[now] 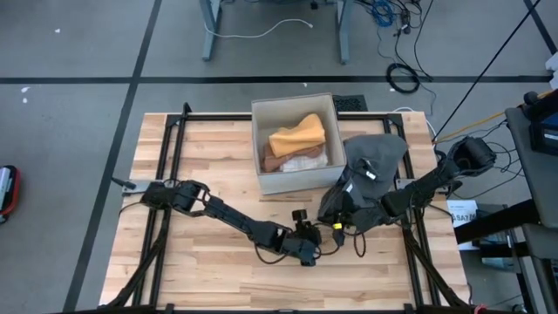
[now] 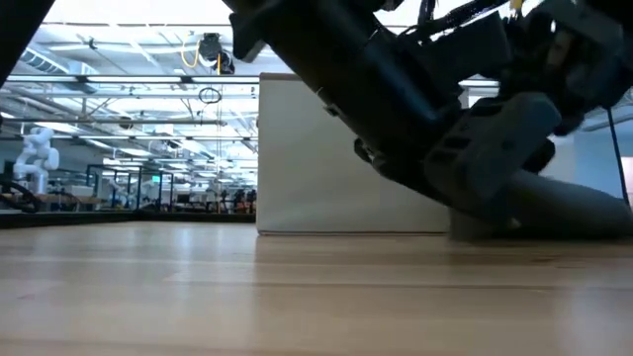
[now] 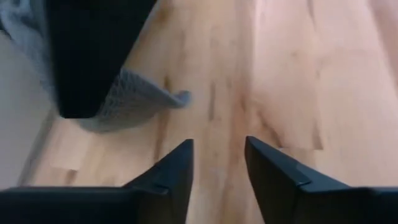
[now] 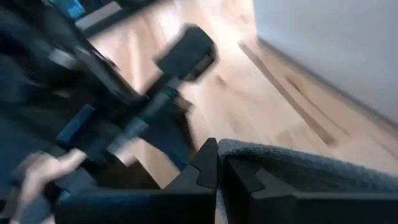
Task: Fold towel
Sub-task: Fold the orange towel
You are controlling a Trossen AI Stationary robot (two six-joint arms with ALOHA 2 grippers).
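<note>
On table (image 1: 200, 262), right of box (image 1: 261, 153): grey towel (image 1: 375, 157) bunched, one end lifted. Right gripper (image 4: 219, 168) clamped together on towel edge, low near table centre. Left gripper (image 3: 217, 165) just beside it over bare wood, fingers (image 3: 171, 171) apart, holding nothing; towel corner (image 3: 134, 99) lies ahead of them. Box holds orange cloth (image 1: 298, 135).

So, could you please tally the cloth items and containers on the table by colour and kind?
Grey towel, on the table beside the box: 1
Orange cloth, in the box: 1
Pale cloth, under the orange one in the box: 1
Brown cloth, under the orange one in the box: 1
White box: 1
Total: 5
</note>
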